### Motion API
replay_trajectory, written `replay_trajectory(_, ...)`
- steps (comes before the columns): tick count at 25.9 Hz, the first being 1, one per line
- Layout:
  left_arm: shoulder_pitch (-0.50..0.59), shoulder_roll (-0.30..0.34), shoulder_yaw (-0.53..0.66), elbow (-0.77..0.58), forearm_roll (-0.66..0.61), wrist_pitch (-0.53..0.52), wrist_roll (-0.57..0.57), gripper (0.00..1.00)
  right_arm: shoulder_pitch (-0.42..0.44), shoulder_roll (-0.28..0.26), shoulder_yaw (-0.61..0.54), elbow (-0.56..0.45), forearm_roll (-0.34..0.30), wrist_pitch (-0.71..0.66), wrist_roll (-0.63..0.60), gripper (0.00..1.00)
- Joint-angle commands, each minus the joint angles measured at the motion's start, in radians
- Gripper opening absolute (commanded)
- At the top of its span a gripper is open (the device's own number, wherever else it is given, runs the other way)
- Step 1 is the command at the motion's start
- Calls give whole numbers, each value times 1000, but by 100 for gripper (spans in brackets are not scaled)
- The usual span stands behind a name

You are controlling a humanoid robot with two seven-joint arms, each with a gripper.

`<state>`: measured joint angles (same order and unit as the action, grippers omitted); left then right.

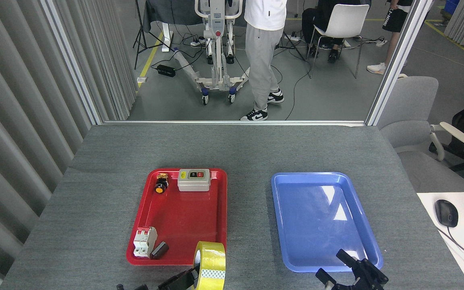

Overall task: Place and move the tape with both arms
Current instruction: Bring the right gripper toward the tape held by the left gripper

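The scene is bright and evenly lit from overhead, with soft, faint shadows on the grey table (pixel 256 149). White glare patches sit on the glossy floor of the blue tray (pixel 367 225), and a weaker sheen shows on the red tray (pixel 220 213). The yellow tape (pixel 212 264) catches a highlight along its top. Focus is sharp throughout, with no motion blur. Straight lines bow slightly toward the frame edges, notably the wall panels at left.

Not much of the bot on show, just its two matte black, hard-plastic, chunky-fingered grippers poking in below the red and blue plastic trays (pixel 157 257): left gripper (pixel 183 278) and right gripper (pixel 355 270), all angular jointed links.
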<state>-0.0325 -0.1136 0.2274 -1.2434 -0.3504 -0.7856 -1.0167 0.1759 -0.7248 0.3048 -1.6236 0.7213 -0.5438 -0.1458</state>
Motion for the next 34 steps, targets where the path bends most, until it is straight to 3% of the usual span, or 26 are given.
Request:
replay_trajectory(1, -1, -1, 1, 13, -2, 0, 1, 2, -24, -48, 71, -2, -29, -130, 5, 100)
replay_trajectory(7, -4, -4, 12, 21, -10, 0, 1, 2, -153, 2, 234, 2, 155, -154, 8, 100)
replay_trajectory(12, -9, -6, 18, 24, -10, 0, 1, 2, -216, 45, 290, 14, 211, -166, 46, 100)
replay_trajectory(23, -9, -5, 32, 27, -16, 0, 1, 2, -404, 173, 445, 136, 211, -169, 126, 100)
replay_trajectory(27, -9, -5, 33, 2, 2, 0, 1, 2, -414, 200, 459, 168, 211, -169, 130, 100)
replay_trajectory(30, -9, -5, 35, -34, 60, 74, -6, 2, -423, 217, 459, 186, 211, -169, 130, 100)
replay_trajectory(34, -4, -3, 43, -47, 159, 106, -83, 0, -452, 249, 461, 209, 211, -171, 130, 100)
